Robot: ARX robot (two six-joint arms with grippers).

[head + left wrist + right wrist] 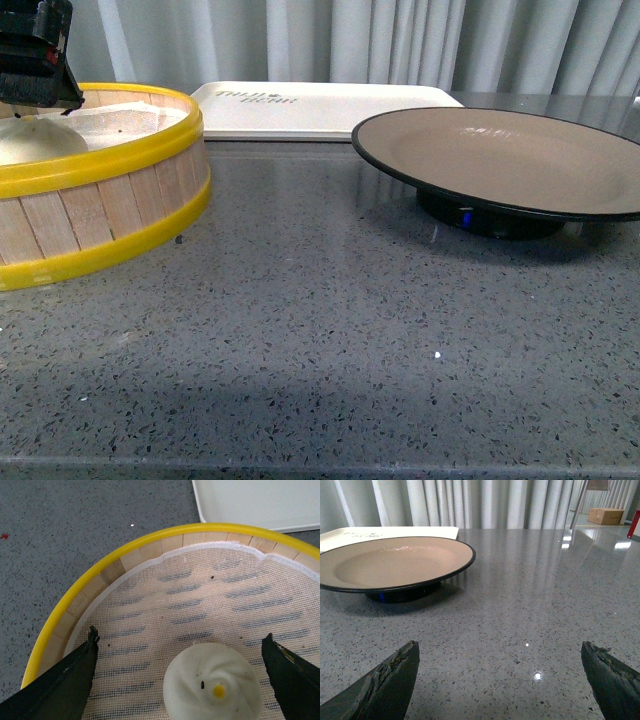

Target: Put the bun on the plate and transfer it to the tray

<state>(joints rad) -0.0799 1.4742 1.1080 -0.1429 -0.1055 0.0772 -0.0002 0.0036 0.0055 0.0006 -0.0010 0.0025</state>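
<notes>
The white pleated bun point(212, 685) with a yellow dot lies on the mesh liner inside the steamer basket point(75, 605). In the front view the bun point(38, 140) shows at the far left in the basket point(100, 215). My left gripper point(180, 642) is open above the basket, its fingers either side of the bun and apart from it; its body point(35, 50) shows at the top left of the front view. The tan plate point(500, 160) with a black rim stands at the right, also in the right wrist view point(395, 562). The cream tray point(320, 108) lies behind. My right gripper point(500, 647) is open and empty over bare counter.
The grey speckled counter point(320, 340) runs from the basket to the plate. Grey curtains hang behind the tray. The tray's corner point(255, 502) shows beside the basket in the left wrist view. A cardboard box point(606, 515) stands far off.
</notes>
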